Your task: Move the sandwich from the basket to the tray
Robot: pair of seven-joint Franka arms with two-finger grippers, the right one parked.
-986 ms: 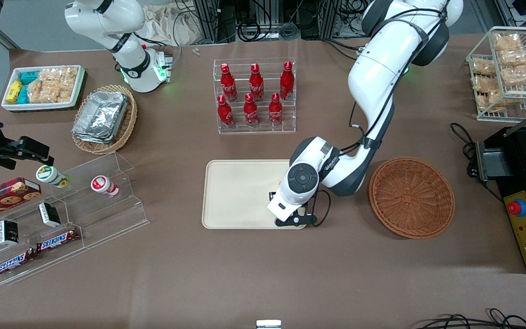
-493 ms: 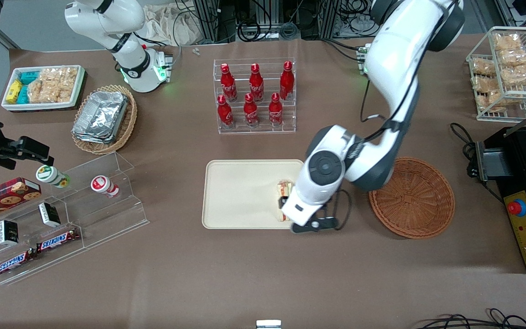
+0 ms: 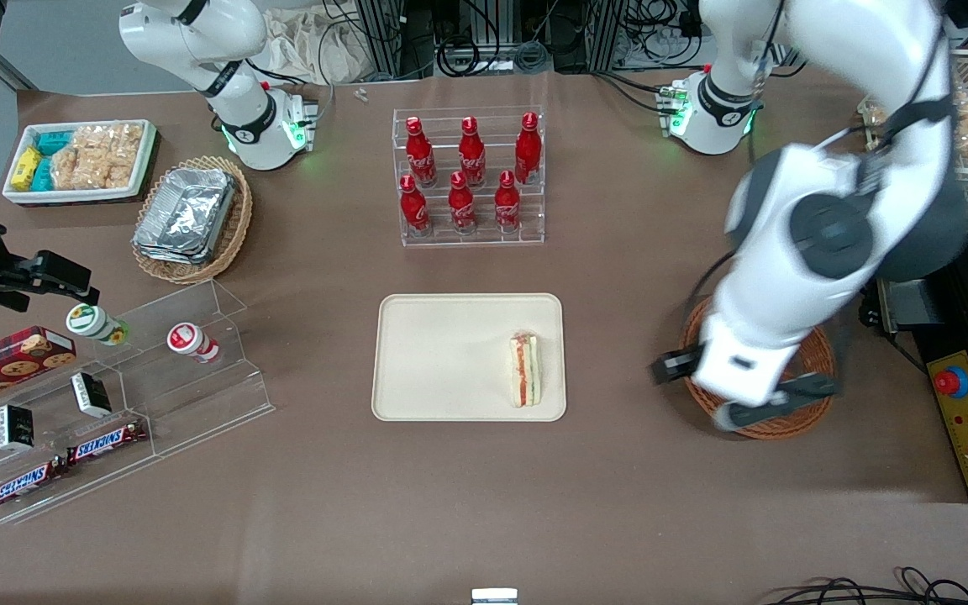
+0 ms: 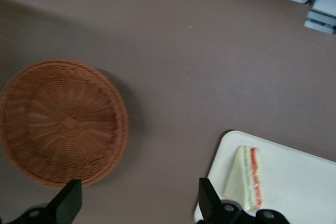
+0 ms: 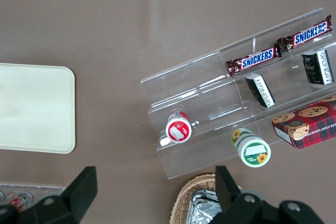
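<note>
Sandwich (image 3: 526,368) on tray (image 3: 442,353), gripper (image 4: 137,199) prob. open, well apart

Sandwich (image 3: 527,369) lies on the tray (image 3: 442,353), near the tray edge toward the working arm's end. Basket (image 3: 812,370) sits on the table beside the tray, apart from it, toward the working arm's end. Gripper (image 3: 744,388), fingers spread, hangs high above the basket. Bottle rack (image 3: 470,176) stands farther from the front camera than the tray.
</note>
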